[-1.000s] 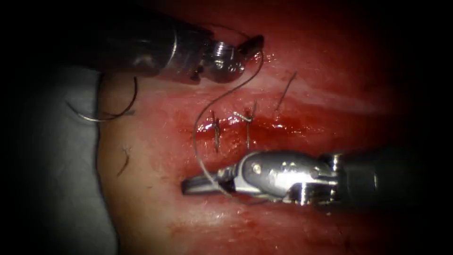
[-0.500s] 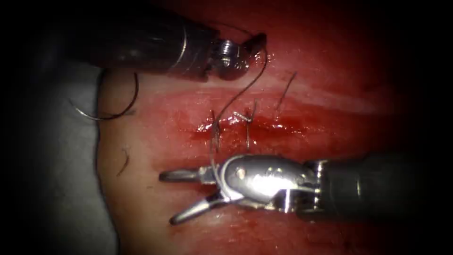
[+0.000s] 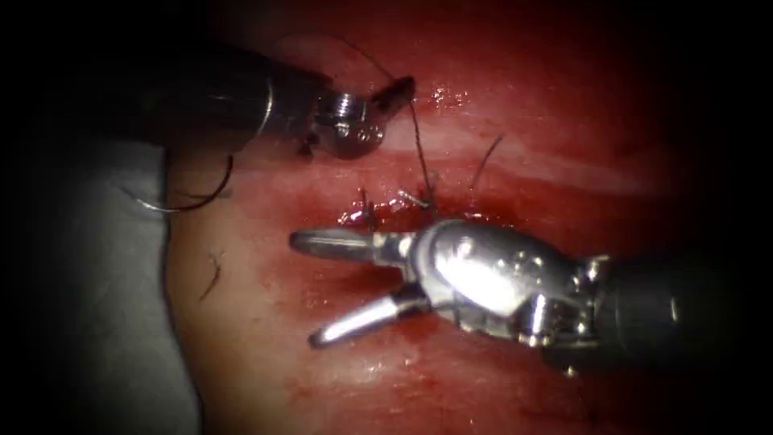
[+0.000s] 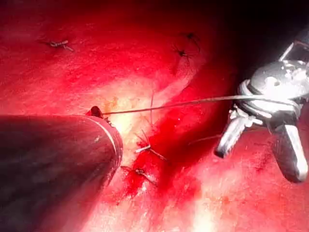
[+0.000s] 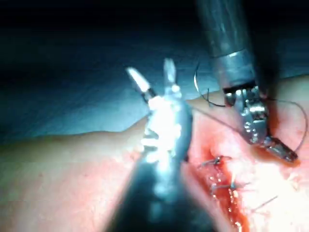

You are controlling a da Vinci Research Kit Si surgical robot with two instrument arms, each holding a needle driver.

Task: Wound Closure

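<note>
The cut [image 3: 403, 211] runs across the tissue [image 3: 266, 379] with stitches [image 3: 366, 211] over it. At the upper left my left tool [image 3: 394, 90] is shut on the thread [image 3: 419, 149], which drops taut to the cut and passes behind my right tool's wrist. Just below the cut my right tool [image 3: 307, 290] has its jaws wide open and holds nothing. The curved needle [image 3: 189, 197] lies free on the tissue's left edge, off the left end of the cut. In the left wrist view the thread [image 4: 193, 102] stretches to the right tool [image 4: 258, 164].
A grey cloth [image 3: 80, 290] lies along the left of the tissue. A cut thread end [image 3: 487, 157] stands up right of the stitches, and a short loose piece [image 3: 213, 274] lies at lower left. Red fluid [image 3: 475, 216] pools along the cut.
My right tool's jaws have opened wide and it has risen toward the cut. The left tool drew back to the left, and the slack thread loop has pulled straight.
</note>
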